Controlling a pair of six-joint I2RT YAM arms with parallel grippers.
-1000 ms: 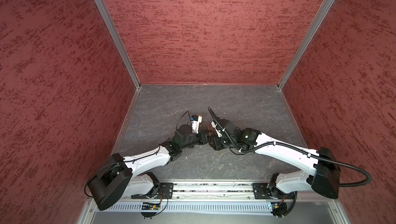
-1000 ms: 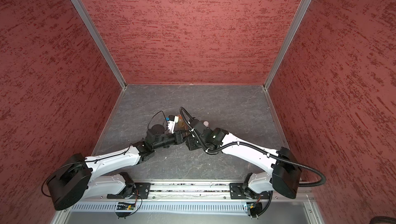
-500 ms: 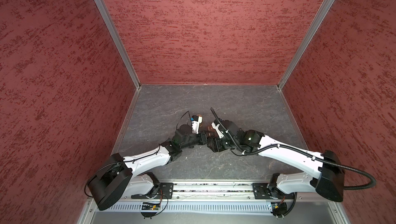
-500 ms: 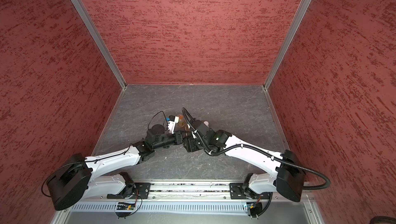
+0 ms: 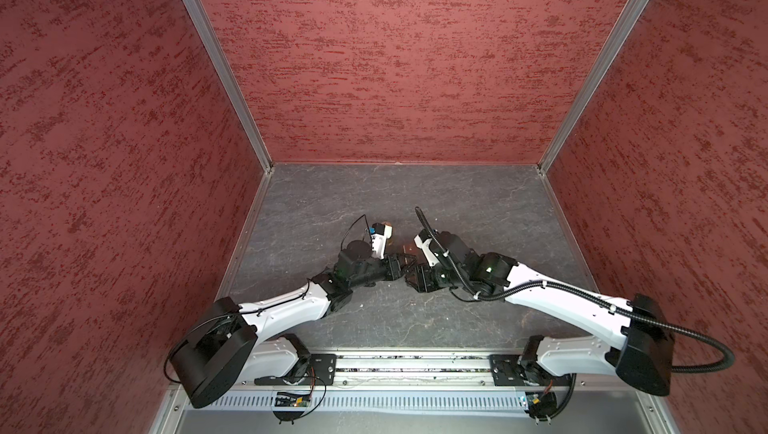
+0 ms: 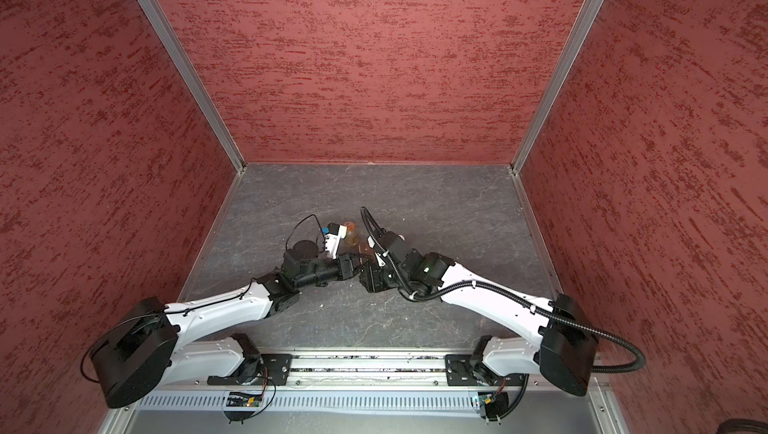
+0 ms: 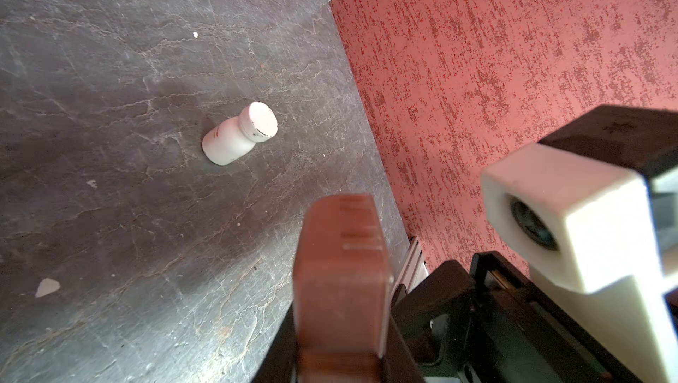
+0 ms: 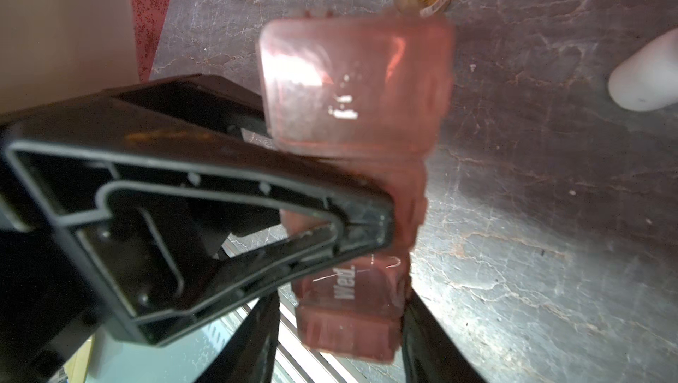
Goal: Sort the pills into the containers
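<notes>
Currently the left gripper (image 5: 401, 265) clamps the brown weekly pill organizer (image 8: 352, 113) at scene centre, one lid (image 8: 330, 58) raised. The right gripper (image 5: 412, 275) straddles it; whether it pinches, I cannot tell. Advice: hold the box level and lever lids gently, lest it twist free.

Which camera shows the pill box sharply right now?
None. Right wrist view: pill box smeared, glare on its lid, only "Wed" readable. Left wrist view: it is out of focus near the lens, while the white bottle is sharp. Both top views: it is mostly hidden and tiny.

containers (image 8: 352, 80): translucent glossy plastic | bottle (image 7: 229, 142): matt plastic | table (image 7: 110, 106): matt
</notes>
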